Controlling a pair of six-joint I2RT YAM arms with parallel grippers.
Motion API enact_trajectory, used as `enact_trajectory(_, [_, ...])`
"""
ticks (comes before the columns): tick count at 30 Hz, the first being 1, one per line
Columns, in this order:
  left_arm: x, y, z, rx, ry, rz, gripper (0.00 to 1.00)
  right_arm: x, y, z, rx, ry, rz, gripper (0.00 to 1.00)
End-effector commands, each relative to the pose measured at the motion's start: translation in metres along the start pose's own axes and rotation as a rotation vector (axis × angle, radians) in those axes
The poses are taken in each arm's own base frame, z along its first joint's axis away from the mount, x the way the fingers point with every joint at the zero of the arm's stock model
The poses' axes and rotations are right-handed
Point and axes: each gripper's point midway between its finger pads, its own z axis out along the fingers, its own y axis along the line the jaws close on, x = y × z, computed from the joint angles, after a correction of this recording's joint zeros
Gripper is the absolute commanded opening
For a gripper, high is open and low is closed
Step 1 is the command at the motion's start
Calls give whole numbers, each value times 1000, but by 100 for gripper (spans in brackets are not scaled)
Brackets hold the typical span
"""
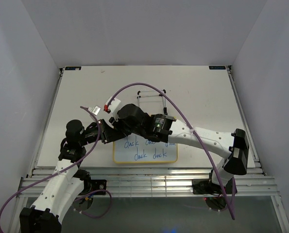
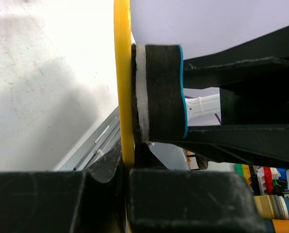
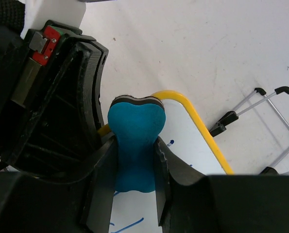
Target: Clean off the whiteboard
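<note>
Eraser (image 3: 134,121) on far-left corner of whiteboard (image 1: 145,150), btwn both arms.
Pinched in right gripper (image 3: 134,150); left gripper (image 2: 126,177) closed narrow on yellow frame (image 2: 123,73); blue words (image 1: 145,156) rightward along board's long axis.

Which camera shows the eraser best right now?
Right wrist: the blue eraser sits full-face between the right claw fingers. Left wrist shows it edge-on against the whiteboard frame. Top external: hidden under the arms.

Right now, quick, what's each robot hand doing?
Left gripper: shut on the whiteboard edge.
Right gripper: shut on the blue eraser.
</note>
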Motion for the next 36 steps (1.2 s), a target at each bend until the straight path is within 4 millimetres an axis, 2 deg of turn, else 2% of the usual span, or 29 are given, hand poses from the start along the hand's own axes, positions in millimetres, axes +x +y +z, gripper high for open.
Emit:
enact_trajectory(1, [1,-62,-12,201,47,215,0,-6,-29,6,120,-13,23,8])
enact_trajectory(5, [3,-61,-12,205,47,211,0,-7,-53,-3,142,-41,11,8])
enact_trajectory(9, [1,-64,-12,212,41,211,0,20,-66,-5,199,-6,1,8])
enact_trajectory(10, [1,-64,-12,213,39,212,0,36,-71,-3,224,21,4,8])
enact_trajectory(13, [0,-64,-12,217,41,207,0,42,-75,-7,245,-6,49,8])
enact_trajectory(16, [0,-64,-11,218,41,202,0,31,-67,-9,196,-48,91,8])
enact_trajectory(20, [-1,-65,-12,222,37,206,0,4,-39,-2,98,-103,106,8])
enact_trajectory(24, [0,-66,-12,224,39,203,0,-12,-18,5,43,-119,103,8])
enact_trajectory(26, [-1,-67,-12,225,35,207,0,-11,-1,7,6,-115,90,8])
enact_trajectory(28, [-3,-67,-12,223,27,208,0,-5,16,7,-21,-106,78,8])
enact_trajectory(30, [-5,-67,-11,219,19,206,0,3,21,6,-21,-95,86,8])
enact_trajectory(31, [-6,-67,-11,219,16,205,0,19,22,9,-9,-75,86,8])
enact_trajectory(33, [-7,-70,-11,223,12,208,0,32,16,5,19,-69,116,8])
enact_trajectory(34, [-9,-71,-11,223,5,210,0,54,8,6,68,-32,111,8])
enact_trajectory(36, [-10,-74,-11,229,3,217,0,66,-3,-1,117,-22,126,8])
